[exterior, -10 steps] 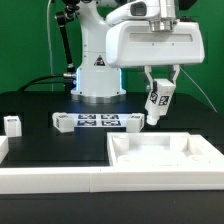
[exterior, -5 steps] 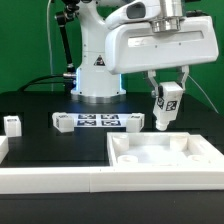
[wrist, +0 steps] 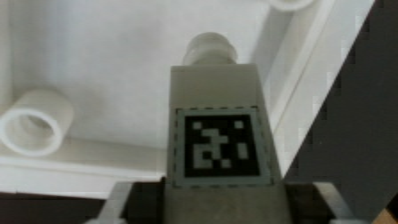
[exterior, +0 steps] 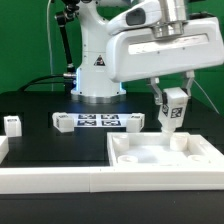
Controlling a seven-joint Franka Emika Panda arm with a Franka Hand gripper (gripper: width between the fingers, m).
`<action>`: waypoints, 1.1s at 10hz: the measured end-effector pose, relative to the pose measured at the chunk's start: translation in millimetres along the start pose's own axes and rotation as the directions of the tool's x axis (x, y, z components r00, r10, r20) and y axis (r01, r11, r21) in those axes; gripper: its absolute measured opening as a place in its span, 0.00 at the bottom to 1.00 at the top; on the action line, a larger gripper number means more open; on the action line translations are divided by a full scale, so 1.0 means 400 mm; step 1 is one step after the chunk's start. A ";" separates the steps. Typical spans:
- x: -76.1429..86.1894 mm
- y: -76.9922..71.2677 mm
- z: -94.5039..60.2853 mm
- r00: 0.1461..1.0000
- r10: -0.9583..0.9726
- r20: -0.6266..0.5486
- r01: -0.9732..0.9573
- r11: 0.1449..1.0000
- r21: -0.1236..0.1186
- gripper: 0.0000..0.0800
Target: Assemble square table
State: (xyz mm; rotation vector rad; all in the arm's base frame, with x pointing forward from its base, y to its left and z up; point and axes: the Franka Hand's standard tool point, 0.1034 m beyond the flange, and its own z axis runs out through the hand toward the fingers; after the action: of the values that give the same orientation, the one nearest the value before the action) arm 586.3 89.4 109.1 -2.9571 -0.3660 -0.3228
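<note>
gripper [exterior: 172, 99] gripping leg [exterior: 172, 114], above tabletop [exterior: 150, 176]

A robotics lab: a white arm [exterior: 97, 65] stands on a black table [exterior: 40, 105], a green curtain [exterior: 25, 40] hangs well behind the gripper [exterior: 172, 100], cables [exterior: 32, 82] trail past the base, and printed tags mark the marker board [exterior: 97, 121] beside the gripper and the leg [exterior: 171, 110] clamped in it.

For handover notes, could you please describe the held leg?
Find the large white plastic square tabletop at the exterior view's right. Above its far side hangs a short white block leg in the tool; the other legs lie on the table.
</note>
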 end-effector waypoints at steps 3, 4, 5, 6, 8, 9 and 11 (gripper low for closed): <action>0.033 0.005 0.008 0.999 -0.009 -0.049 0.008 1.000 -0.015 0.36; 0.032 0.004 0.009 0.999 -0.008 -0.046 0.008 1.000 -0.014 0.36; 0.038 0.010 0.007 0.998 -0.014 -0.068 0.013 1.000 -0.023 0.36; 0.050 0.033 0.001 0.985 -0.039 -0.168 0.027 0.997 -0.074 0.36; 0.057 0.045 0.010 0.965 -0.047 -0.259 0.018 0.994 -0.110 0.36; 0.071 0.033 0.013 0.969 -0.031 -0.247 0.009 0.996 -0.090 0.36; 0.105 0.004 0.015 0.965 -0.009 -0.264 -0.011 0.997 -0.072 0.36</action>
State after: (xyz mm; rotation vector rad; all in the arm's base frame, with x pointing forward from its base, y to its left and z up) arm 627.6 98.5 112.7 -2.9295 -0.3243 -0.7355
